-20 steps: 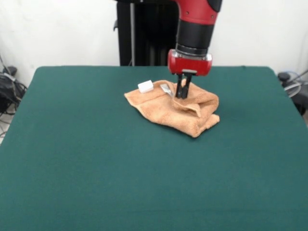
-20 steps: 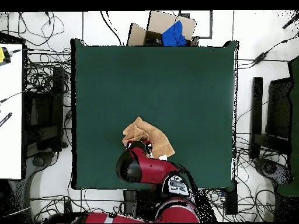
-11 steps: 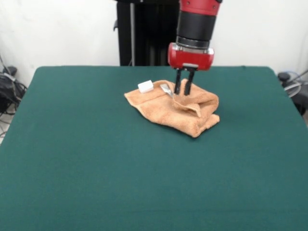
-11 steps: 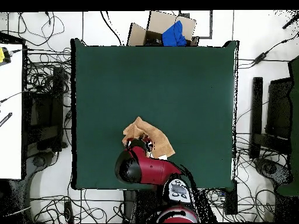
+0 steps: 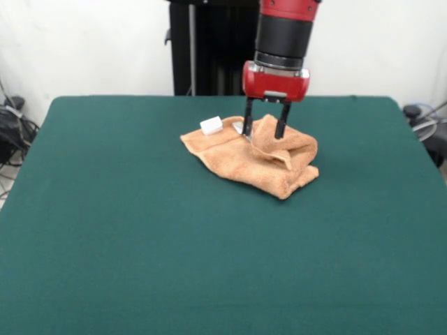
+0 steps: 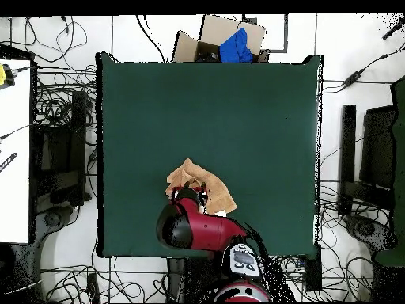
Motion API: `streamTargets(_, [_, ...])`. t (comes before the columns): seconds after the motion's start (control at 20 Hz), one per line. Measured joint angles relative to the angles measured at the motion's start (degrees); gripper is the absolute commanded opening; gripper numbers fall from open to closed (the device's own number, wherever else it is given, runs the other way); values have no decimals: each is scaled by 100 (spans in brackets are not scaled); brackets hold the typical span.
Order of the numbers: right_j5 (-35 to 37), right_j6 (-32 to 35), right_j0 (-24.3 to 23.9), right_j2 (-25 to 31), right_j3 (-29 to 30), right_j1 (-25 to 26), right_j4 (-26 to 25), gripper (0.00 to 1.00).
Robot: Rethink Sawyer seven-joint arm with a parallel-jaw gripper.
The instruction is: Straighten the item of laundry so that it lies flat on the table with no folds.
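Observation:
The item of laundry [image 5: 251, 157] is a peach-orange towel, crumpled and folded over itself on the far middle of the green table [image 5: 140, 237]. A small white block lies at its far left corner. My gripper [image 5: 265, 130] hangs over the towel's far edge, open, its two black fingers [image 5: 281, 125] spread to either side of a raised fold. In the overhead view the towel [image 6: 190, 179] lies near the table's [image 6: 237, 111] bottom edge, partly hidden under the red arm [image 6: 194, 226]; the gripper's two fingers show over it there.
A cardboard box with blue cloth [image 6: 225, 41] stands beyond the table's top edge in the overhead view. Cables and dark equipment [image 6: 59, 150] surround the table on the floor.
The gripper has opened: its fingers were together on the towel's fold a second ago and now stand spread apart. It has also risen slightly.

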Motion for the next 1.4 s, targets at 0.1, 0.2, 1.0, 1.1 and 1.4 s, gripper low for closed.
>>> streamTargets(0.1, [0,0,9,0,0,0,0,100])
streamTargets(0.2, [0,0,14,1,1,0,0,100])
streamTargets(1.0, [0,0,112,-49,-1,90,1,100])
streamTargets(1.1, [0,0,112,-82,-1,111,1,100])
streamTargets(1.4, [0,0,112,-172,-1,172,0,100])
